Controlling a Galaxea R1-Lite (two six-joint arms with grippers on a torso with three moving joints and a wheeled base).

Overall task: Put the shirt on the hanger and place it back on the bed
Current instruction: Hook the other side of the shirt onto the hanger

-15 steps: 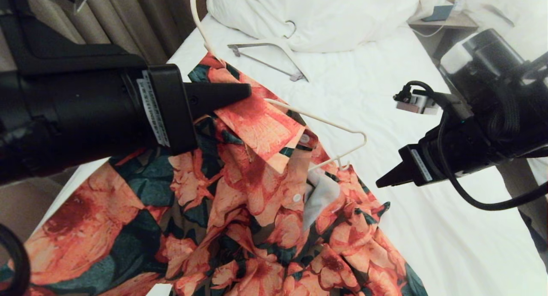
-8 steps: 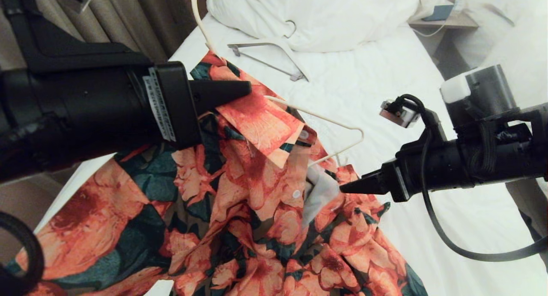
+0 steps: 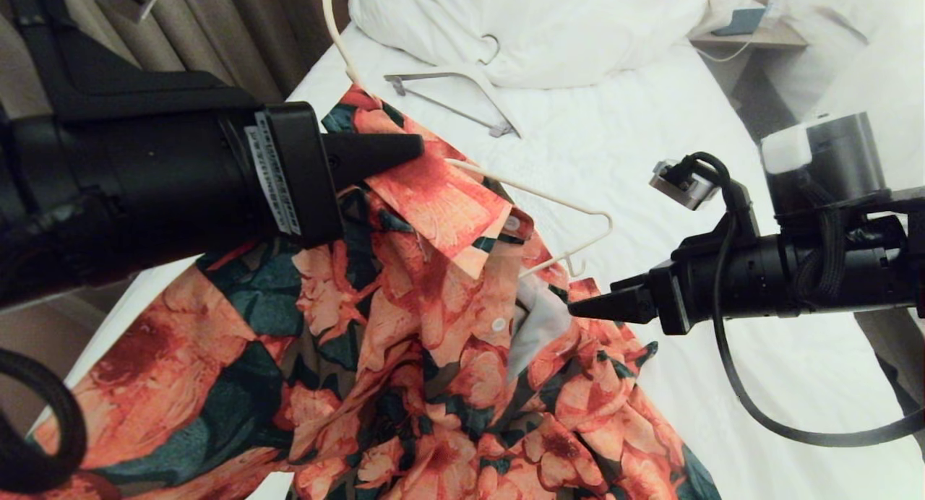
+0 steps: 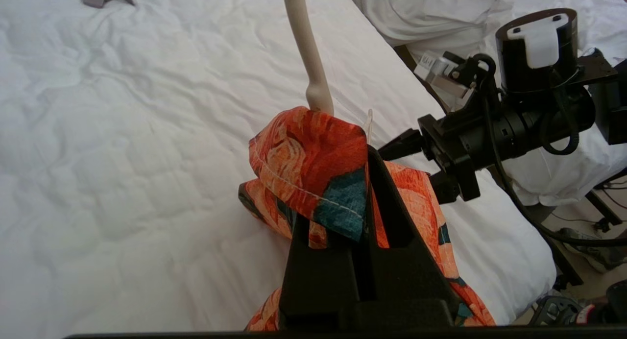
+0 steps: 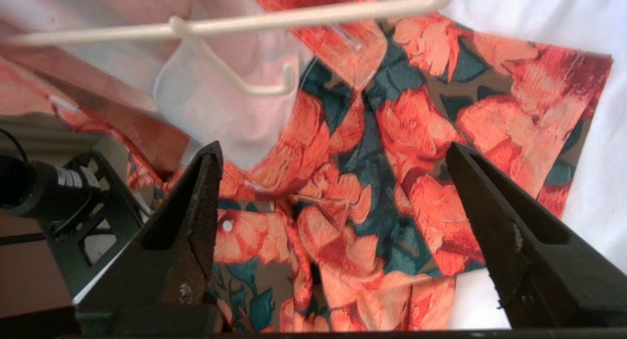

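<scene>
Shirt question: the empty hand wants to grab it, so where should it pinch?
Probably the loose shirt edge under the hanger's bare right end, coming in from the right. The open right hand already points there, and that shoulder is not yet over the wire. The left hand holds the collar side.

orange-pink floral shirt (image 3: 405, 355), cream hanger (image 3: 549, 200), white bed (image 3: 723, 384).

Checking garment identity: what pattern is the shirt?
Orange-pink flowers on dark green; the shirt shows best in head view.
</scene>
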